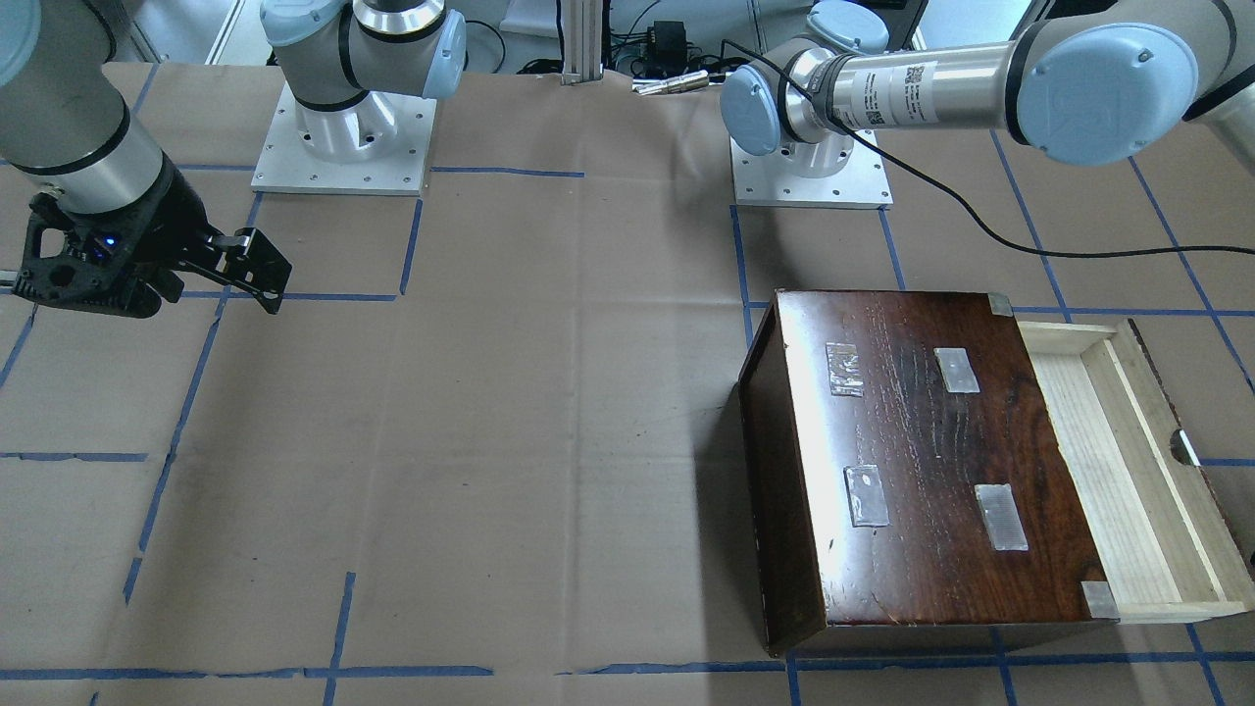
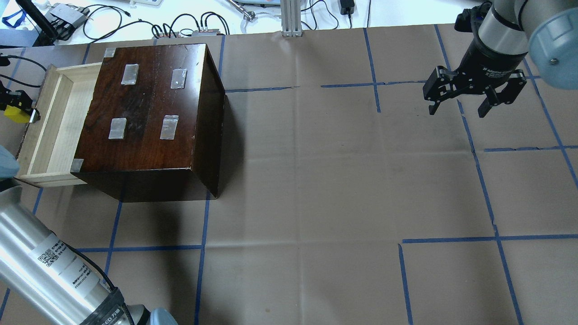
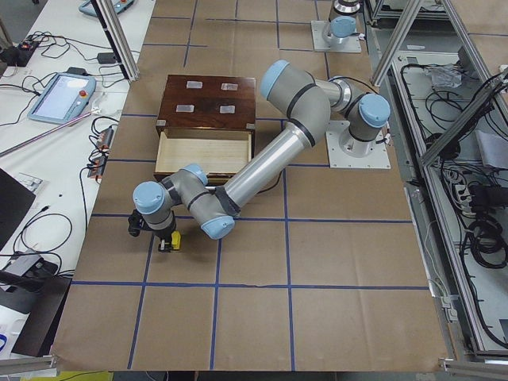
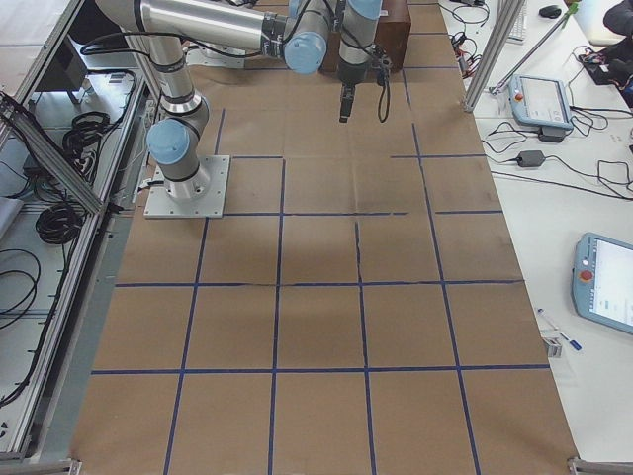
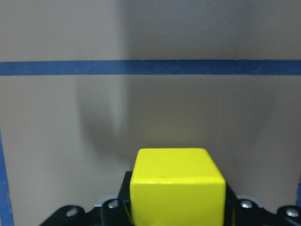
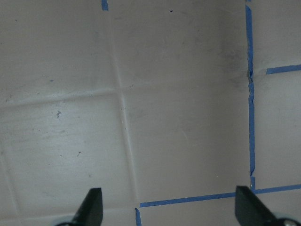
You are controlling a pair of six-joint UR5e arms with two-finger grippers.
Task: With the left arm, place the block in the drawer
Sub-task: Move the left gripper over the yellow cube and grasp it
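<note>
While the block [image 5: 176,186] is clamped in the left gripper [image 2: 18,107] above the desk [image 2: 316,180], outside the front of the drawer [image 2: 54,122] | drawer stands open to receive it | right gripper [image 2: 457,110] spread, empty, parked well apart, likely out of the way.

We see the block [image 5: 176,186], a small bright-yellow cube, clamped in the left gripper [image 3: 168,238] over the paper near the table's left end. The drawer [image 2: 49,122], shallow pale wood w/ dark front & half-round notch, is pulled well out of its dark box [image 2: 149,108] toward that end; the block sits just outside its front. The left arm [image 3: 262,167] stretches out alongside it.
</note>
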